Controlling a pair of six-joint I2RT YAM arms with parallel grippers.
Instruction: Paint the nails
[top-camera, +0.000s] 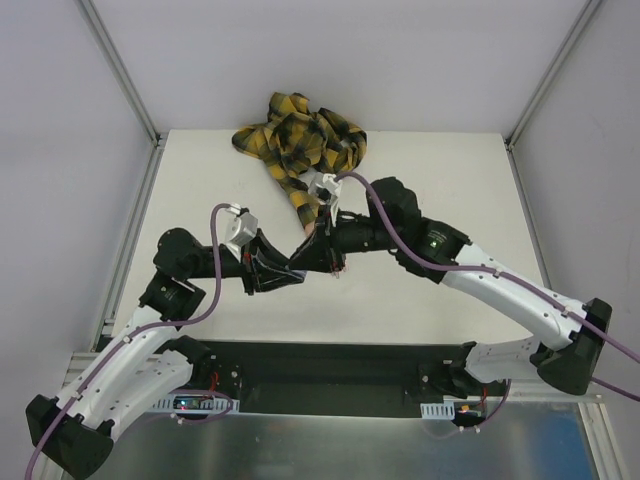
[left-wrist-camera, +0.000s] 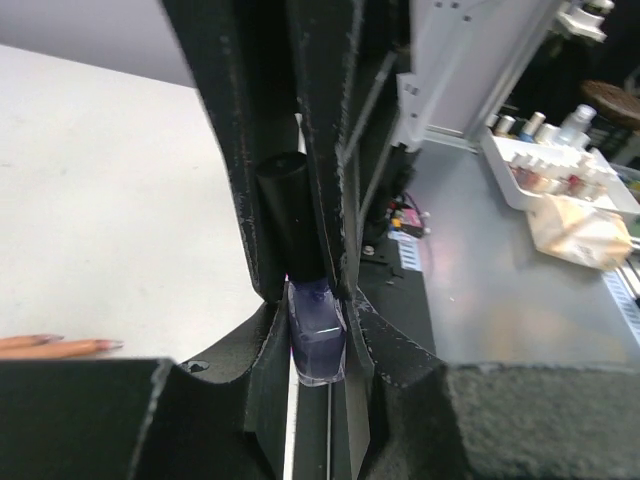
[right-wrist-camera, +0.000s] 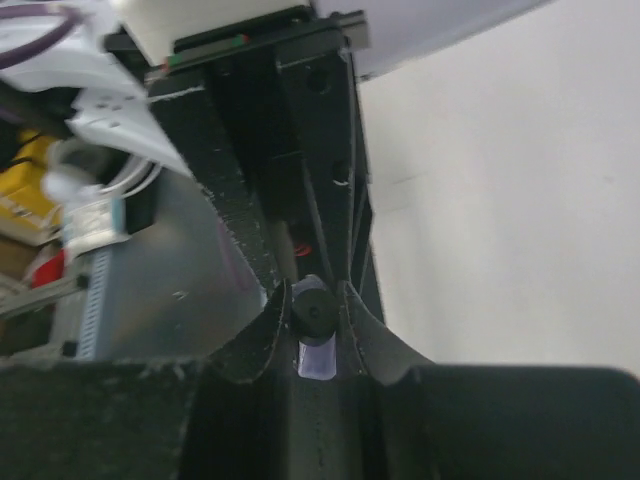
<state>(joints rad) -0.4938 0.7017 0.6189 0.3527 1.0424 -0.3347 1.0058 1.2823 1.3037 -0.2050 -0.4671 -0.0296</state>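
Pinkish nails; yellow-black plaid sleeve

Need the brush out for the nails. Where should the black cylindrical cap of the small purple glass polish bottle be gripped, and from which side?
Pinch the black cap across its round sides, approaching from its free end, away from the purple glass bottle. The left gripper clamps the glass, so only the cap is exposed; the right gripper grips it there.

Pretty clearly a robotics lab test cell, not anybody's home. There's a matte white counter boxed in by plain white wall panels on bare aluminium frame posts. Two white-and-black robot arms are bolted to a black base plate, trailing purple cables. Beside it sits a grey sheet-metal bench with a white tray of little bottles.
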